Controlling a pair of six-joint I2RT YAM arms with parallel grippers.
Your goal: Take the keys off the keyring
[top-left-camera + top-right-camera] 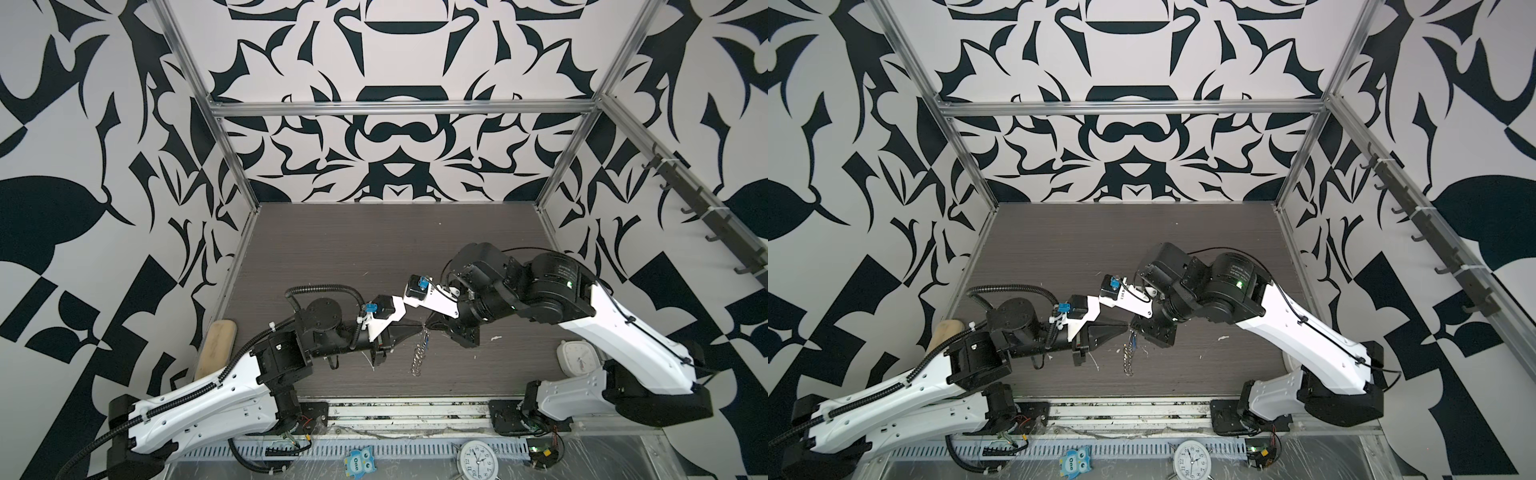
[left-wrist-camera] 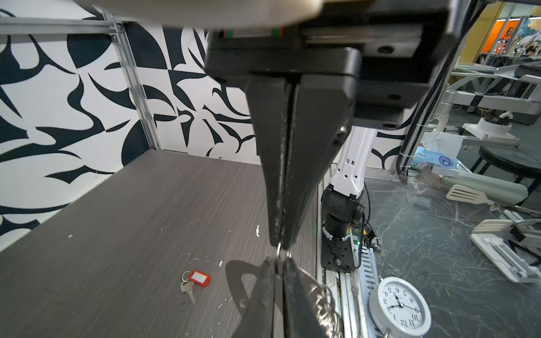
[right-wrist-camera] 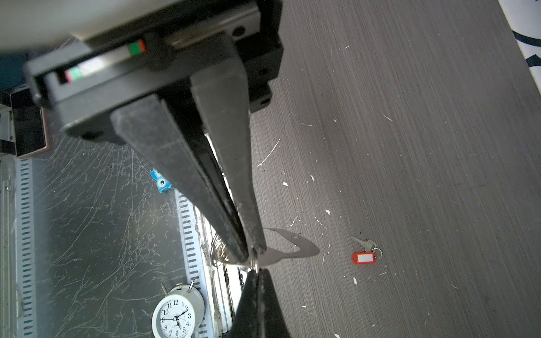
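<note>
Silver is most of what I'm watching: the keyring (image 1: pixel 419 357) hangs from the right gripper (image 3: pixel 254 250), whose jaws are squeezed together on the plate, with the ring row dangling down from the tips toward the table (image 1: pixel 374 249). Nose to nose with it sits the left gripper (image 2: pixel 280 243), tips almost touching the right one's. Its jaws are pinched on one small ring (image 2: pixel 281 252) sitting right in the gap between the two noses.

Below, the red tag (image 3: pixel 364 257) and its key (image 3: pixel 361 242) lie flat on the table, well apart from both grippers, so that one's off already I reckon. I think the blue tag (image 1: pixel 1133 340) is the speck just under the tips in a top view. It looks still attached, but it's too small to swear to.

What matters for the next bit: the small ring lies dead ahead of the left tips, on the line running from one gripper to the other, and the keyring's long axis hangs across that line. The left arm's the one on it, so my guess is left pulls or twists back along its own axis while right just holds. The risk is the ring slipping out of that thin pinch
</note>
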